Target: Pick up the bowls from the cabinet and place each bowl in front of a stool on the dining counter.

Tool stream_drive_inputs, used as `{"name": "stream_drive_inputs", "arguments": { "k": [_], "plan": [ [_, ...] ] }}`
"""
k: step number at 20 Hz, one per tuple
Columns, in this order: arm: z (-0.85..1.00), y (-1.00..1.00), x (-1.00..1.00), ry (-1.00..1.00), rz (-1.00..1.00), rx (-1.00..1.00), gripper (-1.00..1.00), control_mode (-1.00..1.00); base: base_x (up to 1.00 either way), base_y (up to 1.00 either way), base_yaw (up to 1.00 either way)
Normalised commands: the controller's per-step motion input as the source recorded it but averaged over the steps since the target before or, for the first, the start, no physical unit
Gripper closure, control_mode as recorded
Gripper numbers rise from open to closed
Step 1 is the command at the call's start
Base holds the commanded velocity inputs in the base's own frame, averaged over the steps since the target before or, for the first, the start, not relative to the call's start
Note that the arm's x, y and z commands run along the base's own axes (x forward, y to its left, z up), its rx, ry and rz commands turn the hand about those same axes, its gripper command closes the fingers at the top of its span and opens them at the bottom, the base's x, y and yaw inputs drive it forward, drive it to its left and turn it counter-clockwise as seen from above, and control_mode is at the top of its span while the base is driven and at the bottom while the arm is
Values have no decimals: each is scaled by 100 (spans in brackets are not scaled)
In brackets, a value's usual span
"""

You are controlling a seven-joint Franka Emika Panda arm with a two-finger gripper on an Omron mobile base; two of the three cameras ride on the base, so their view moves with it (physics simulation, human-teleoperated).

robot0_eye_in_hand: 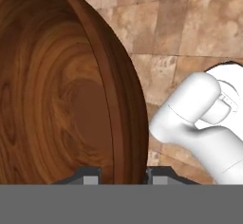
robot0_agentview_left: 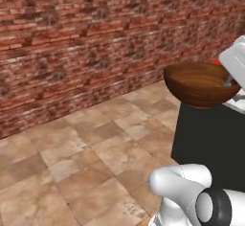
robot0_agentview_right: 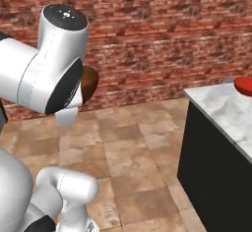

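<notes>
Hand view: claw [robot0_eye_in_hand: 122, 176] pinching the wooden bowl [robot0_eye_in_hand: 61, 90] rim, above the tiled floor [robot0_eye_in_hand: 199, 23]

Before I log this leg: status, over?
Fingers shut on wooden bowl's rim, held aloft. Red bowl on dining counter. Nothing in the way.

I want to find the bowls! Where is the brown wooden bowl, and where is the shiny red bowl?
Round dark brown wooden bowl [robot0_agentview_left: 198, 84]: left base view, on its outer side wall.
Glossy red bowl [robot0_agentview_right: 244, 85]: right base view, on its visible rim at the picture's right edge.
</notes>
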Motion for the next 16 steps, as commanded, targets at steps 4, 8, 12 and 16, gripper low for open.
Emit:
{"name": "stream_drive_inputs", "arguments": {
  "k": [4,8,12,16],
  "plan": [
    [0,0,0,0,0,0,100,100,100,62,-47],
    [0,0,0,0,0,0,100,100,94,70,-64],
    [0,0,0,0,0,0,100,100,90,78,-65],
    [0,0,0,0,0,0,100,100,73,98,-54]
  ]
}}
